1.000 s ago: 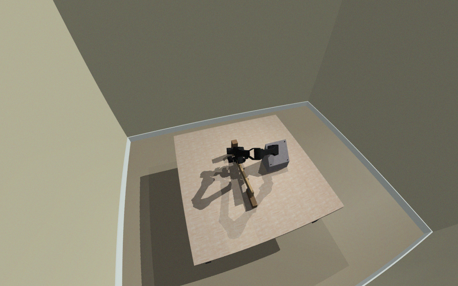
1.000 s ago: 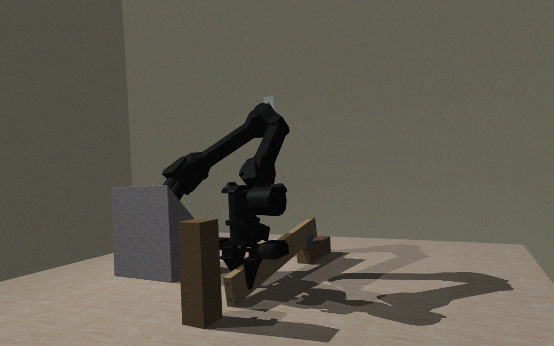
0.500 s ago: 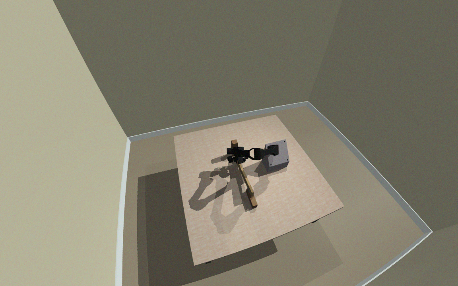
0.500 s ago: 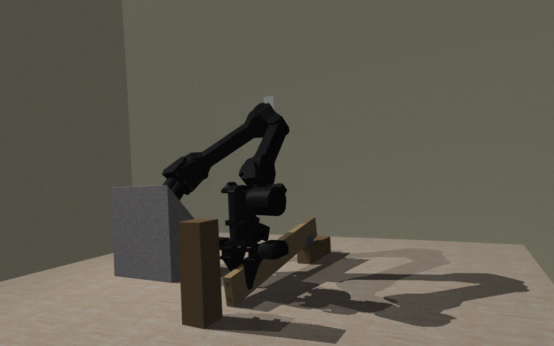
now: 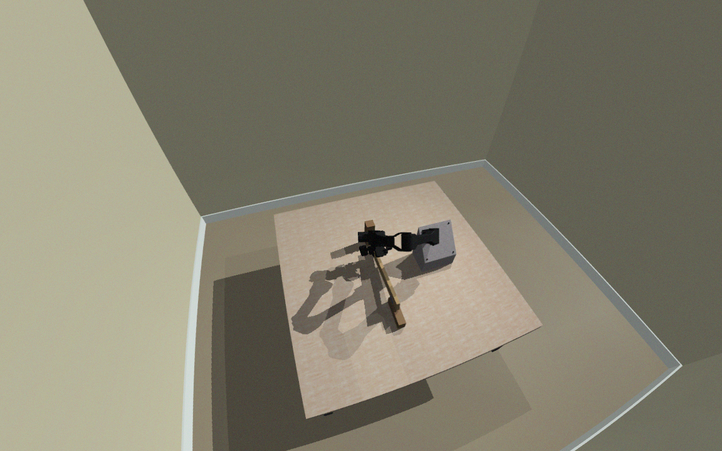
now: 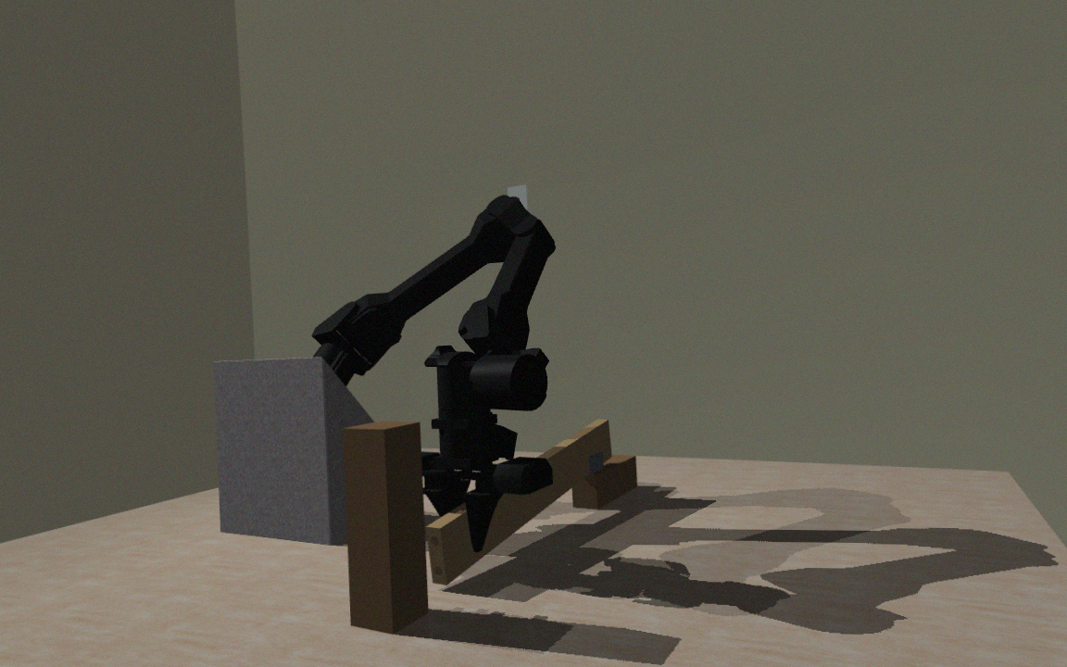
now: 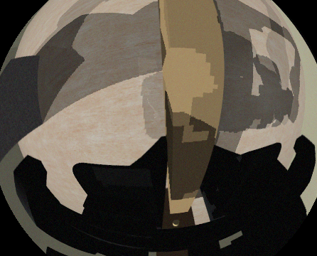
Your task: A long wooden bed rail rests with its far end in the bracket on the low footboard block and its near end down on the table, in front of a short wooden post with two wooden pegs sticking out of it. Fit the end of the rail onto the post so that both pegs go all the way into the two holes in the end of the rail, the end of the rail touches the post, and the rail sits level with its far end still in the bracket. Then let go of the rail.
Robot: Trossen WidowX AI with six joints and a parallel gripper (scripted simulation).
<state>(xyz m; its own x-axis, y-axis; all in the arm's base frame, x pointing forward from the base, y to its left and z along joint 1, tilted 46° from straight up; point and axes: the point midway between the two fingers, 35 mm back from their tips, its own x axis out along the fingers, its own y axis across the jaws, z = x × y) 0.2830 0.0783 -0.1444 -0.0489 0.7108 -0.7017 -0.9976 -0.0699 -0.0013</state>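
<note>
The gripper (image 6: 469,506) is closed across the rail (image 6: 520,489), its fingers (image 6: 479,518) pinching the two long sides close to the near end. It points straight down, and the arm reaches over from the grey base block (image 6: 272,447).

The rail slopes. Its far end sits high at the footboard block (image 6: 608,481), where a small dark bracket shows against the rail's side, and its near end is low, near the table (image 6: 189,597) just in front of the post (image 6: 383,522). In the top view the rail (image 5: 388,289) runs in one line from the footboard block toward the post (image 5: 369,225), so its long axis already points at the post.

The relation that matters is height along that axis. The rail's end face, with one small hole visible, stands just short of the post's face and low on it. Of the pegs only one shows, as a small light spot in the wrist view, so their height cannot be read; presumably they sit above the end face. The coming move probably calls for raising the near end until the rail is level, then pushing it lengthwise into the post. The far end must pivot in its bracket without sliding out.
</note>
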